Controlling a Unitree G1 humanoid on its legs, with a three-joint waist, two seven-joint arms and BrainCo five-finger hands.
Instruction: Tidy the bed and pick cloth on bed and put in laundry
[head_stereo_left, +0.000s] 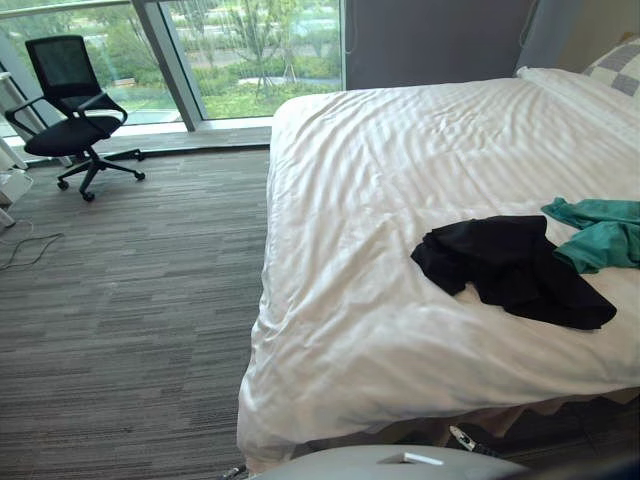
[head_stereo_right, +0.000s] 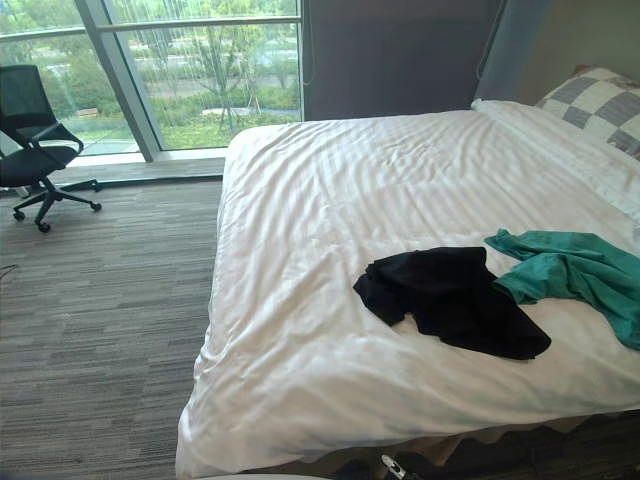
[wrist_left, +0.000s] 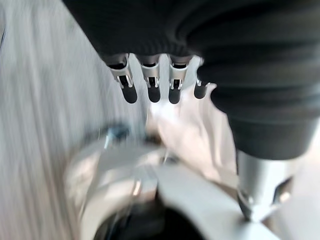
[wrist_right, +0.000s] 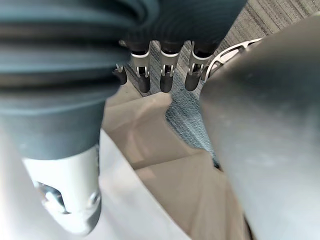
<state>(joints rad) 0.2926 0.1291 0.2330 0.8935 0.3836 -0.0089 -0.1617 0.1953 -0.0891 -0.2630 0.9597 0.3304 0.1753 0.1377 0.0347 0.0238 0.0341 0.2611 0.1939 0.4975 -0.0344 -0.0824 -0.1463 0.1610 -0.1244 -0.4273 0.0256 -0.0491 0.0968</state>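
A crumpled black cloth (head_stereo_left: 510, 265) lies on the white bed (head_stereo_left: 400, 170), near its front right part. Just to its right a green cloth (head_stereo_right: 575, 270) is spread out, its edge touching the black one. My left hand (wrist_left: 152, 82) hangs low beside the bed's edge with straight fingers and holds nothing. My right hand (wrist_right: 167, 70) also hangs low, over the carpet and the bed's skirt, its fingers straight and empty. Both hands are well apart from the cloths.
A checked pillow (head_stereo_right: 595, 105) lies at the bed's far right end. A black office chair (head_stereo_left: 70, 110) stands by the big window (head_stereo_left: 240, 50) at the far left. Grey striped carpet (head_stereo_left: 130, 300) runs along the bed's left side.
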